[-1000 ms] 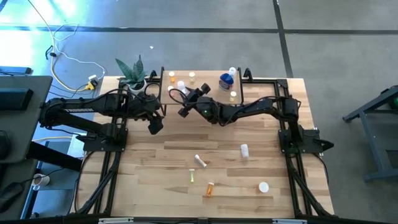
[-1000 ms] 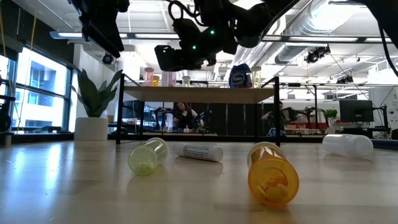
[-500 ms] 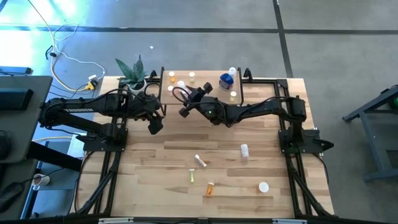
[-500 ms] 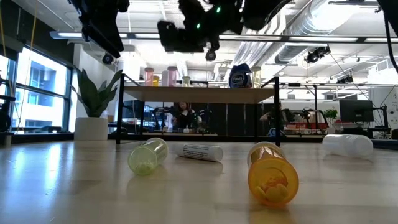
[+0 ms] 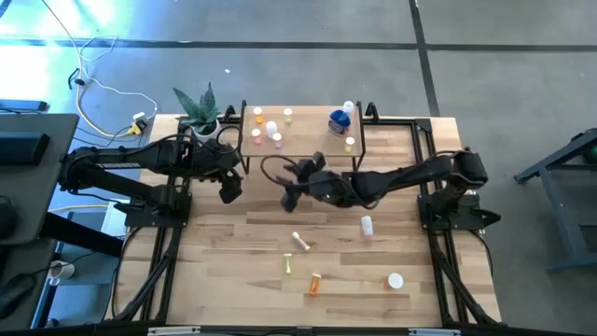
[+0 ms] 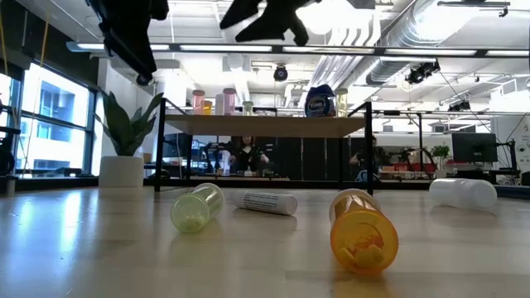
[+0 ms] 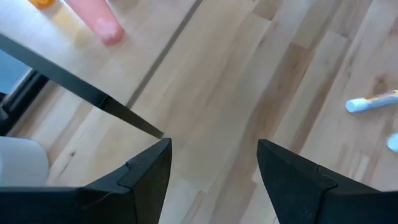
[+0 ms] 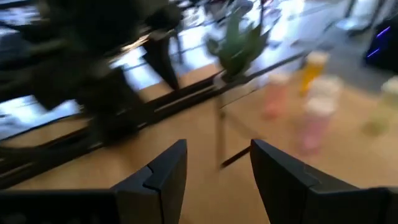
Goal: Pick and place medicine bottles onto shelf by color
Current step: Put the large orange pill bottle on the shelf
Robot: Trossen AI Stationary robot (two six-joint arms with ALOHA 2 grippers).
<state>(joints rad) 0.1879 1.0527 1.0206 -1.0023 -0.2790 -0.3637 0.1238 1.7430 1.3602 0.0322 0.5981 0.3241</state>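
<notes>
The shelf is a small pale-wood board on thin black legs at the far edge of the plank-grained wooden table, and on it stand several tiny cylinders: an orange bottle, pink bottles, a yellow-green one, a fat blue bottle, and another small one near the right end. Down on the open table lie four more on their sides — a white bottle, a slim labelled white tube, a translucent yellow-green vial and an amber orange vial — and a white-capped bottle stands upright nearest the front. A potted green plant in a white pot sits at the shelf's left end. The right gripper hangs above the table just in front of the shelf, its dark fingers parted with nothing between them. A second ago it was up against the shelf's front edge beside the pink bottles; it has since drawn back toward mid-table and risen almost out of the top of the low view. The left gripper waits off the shelf's left corner where it was — fingers spread wide, empty.
</notes>
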